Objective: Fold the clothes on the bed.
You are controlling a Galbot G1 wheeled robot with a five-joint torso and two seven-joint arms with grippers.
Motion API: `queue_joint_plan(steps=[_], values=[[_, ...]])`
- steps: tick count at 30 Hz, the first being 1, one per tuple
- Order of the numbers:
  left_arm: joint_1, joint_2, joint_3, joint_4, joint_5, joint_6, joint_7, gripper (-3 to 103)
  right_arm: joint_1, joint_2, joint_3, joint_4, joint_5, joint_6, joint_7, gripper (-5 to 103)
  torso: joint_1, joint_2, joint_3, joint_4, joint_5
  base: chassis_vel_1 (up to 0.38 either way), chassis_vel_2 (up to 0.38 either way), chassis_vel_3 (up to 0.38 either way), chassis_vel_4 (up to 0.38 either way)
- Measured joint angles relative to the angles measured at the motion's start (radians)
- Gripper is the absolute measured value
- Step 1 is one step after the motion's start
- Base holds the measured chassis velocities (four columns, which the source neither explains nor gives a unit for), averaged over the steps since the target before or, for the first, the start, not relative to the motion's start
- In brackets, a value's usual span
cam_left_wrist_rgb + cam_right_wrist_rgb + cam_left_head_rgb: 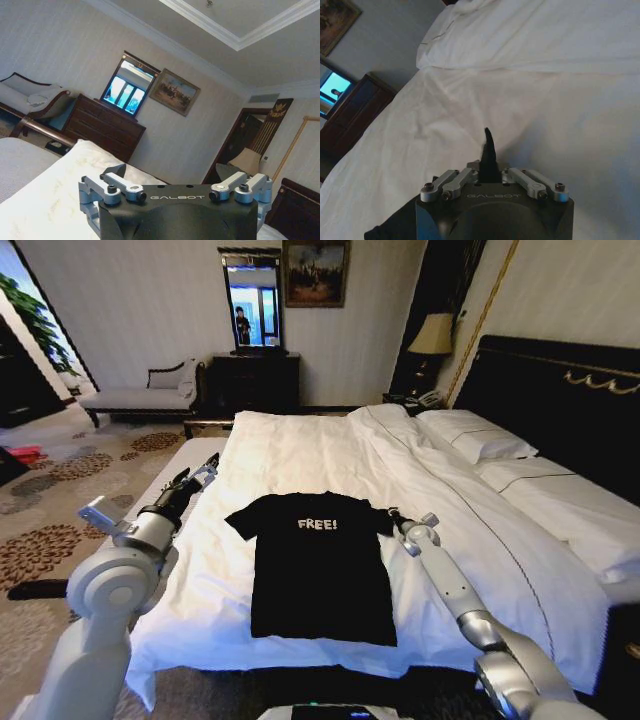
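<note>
Bed [330, 455] – white duvet, pillows toward the dark headboard [560, 400] on the robot's right; it takes up most of the head view, long side edge nearest the robot.

T-shirt [322, 565] – black, "FREE!" lettering up, laid flat and unfolded on the duvet near the side edge closest to the robot, collar toward the far end, both sleeves spread. Judged: a flat spread like this suits a fold started from the sleeves, and no fold is made yet.

Right arm reaches in from the robot's right. Right pincer [392, 512] sits at the shirt's right sleeve. Head view gives only its position; the right wrist view shows what the head view cannot – a peak of black cloth [488, 155] standing up between the closed fingers, so the right pincer [490, 172] is clamped on the sleeve edge, the cloth lifted slightly off the duvet. Likely held there as the grasp point for folding the sleeve inward.

Left arm is raised over the bed's left edge, left pincer [205, 468] well apart from the shirt, fingers apart and empty. The left wrist view looks away from the bed, toward a dresser [102, 127] and mirror [127, 89], so it adds nothing on the shirt
</note>
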Motion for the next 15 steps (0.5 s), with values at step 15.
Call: queue_joint_plan(steps=[15], values=[[0.002, -0.004, 0.003, -0.003, 0.001, -0.001, 0.001, 100, 0.013, -0.019, -0.003, 0.009, -0.023, 0.021, 0.003, 0, 0.0, 0.0, 0.0, 0.0, 0.0001, 0.0, 0.0, 0.0, 0.0]])
